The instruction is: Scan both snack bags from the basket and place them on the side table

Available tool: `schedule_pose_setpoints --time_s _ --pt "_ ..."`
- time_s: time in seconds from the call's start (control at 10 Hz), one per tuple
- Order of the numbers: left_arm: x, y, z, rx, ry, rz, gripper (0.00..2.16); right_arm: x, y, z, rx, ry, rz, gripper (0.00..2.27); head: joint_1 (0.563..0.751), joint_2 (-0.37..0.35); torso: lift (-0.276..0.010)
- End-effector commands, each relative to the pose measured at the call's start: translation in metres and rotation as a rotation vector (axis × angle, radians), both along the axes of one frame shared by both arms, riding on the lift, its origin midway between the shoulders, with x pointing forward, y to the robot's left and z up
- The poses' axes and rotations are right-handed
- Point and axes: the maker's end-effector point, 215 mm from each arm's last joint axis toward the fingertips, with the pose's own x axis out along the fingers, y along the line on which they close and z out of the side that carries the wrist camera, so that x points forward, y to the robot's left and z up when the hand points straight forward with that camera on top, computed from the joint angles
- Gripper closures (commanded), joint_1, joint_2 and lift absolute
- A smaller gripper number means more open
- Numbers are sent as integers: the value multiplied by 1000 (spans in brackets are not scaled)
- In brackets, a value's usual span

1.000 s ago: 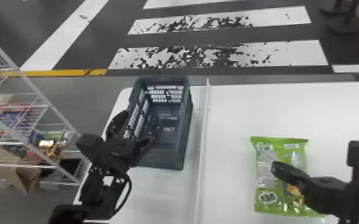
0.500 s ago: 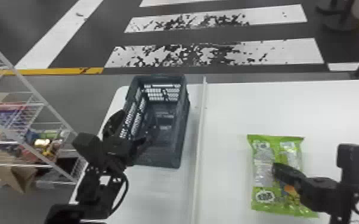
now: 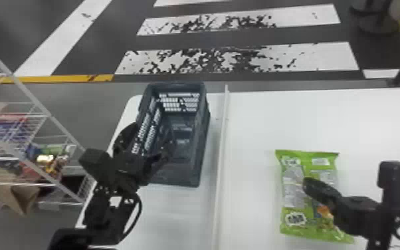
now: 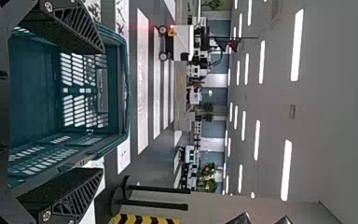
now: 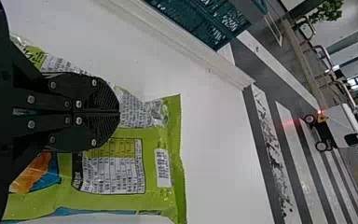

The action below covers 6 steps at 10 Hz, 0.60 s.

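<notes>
The green snack bag [image 3: 295, 196] lies flat on the white table, right of the long white ridge. My right gripper [image 3: 305, 186] is above its middle; in the right wrist view this gripper [image 5: 119, 113] is shut, fingers pressed flat together with nothing between them, over the printed side of the bag [image 5: 154, 144]. The dark basket [image 3: 203, 156] stands left of the ridge. At its near left side, my left gripper [image 3: 148, 141] stands open, one finger by the side wall and the other over the interior. The left wrist view has the basket [image 4: 123, 88] beyond the left gripper's [image 4: 103, 109] spread fingers.
The white ridge [image 3: 222, 149] runs front to back between basket and bag on the white table [image 3: 255, 126]. A wire shelf [image 3: 33, 116] with colourful packages stands at the left, beside the table edge. Floor with white stripes lies beyond the far edge.
The head view has shifted slightly, so basket and bag appear a little farther left. My right arm has come slightly left over the bag. The left gripper has stayed by the basket.
</notes>
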Motion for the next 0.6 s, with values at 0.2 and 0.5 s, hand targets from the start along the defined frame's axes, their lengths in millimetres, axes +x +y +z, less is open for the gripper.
schedule_pose_setpoints --time_s 0.2,0.5 --pt "-1 -2 1 -1 -3 -3 100 -9 43 39 32 -29 78 2263 695 215 -75" --pt "-4 -1 2 3 -2 -5 100 4 68 12 -29 -10 143 2263 695 271 -75"
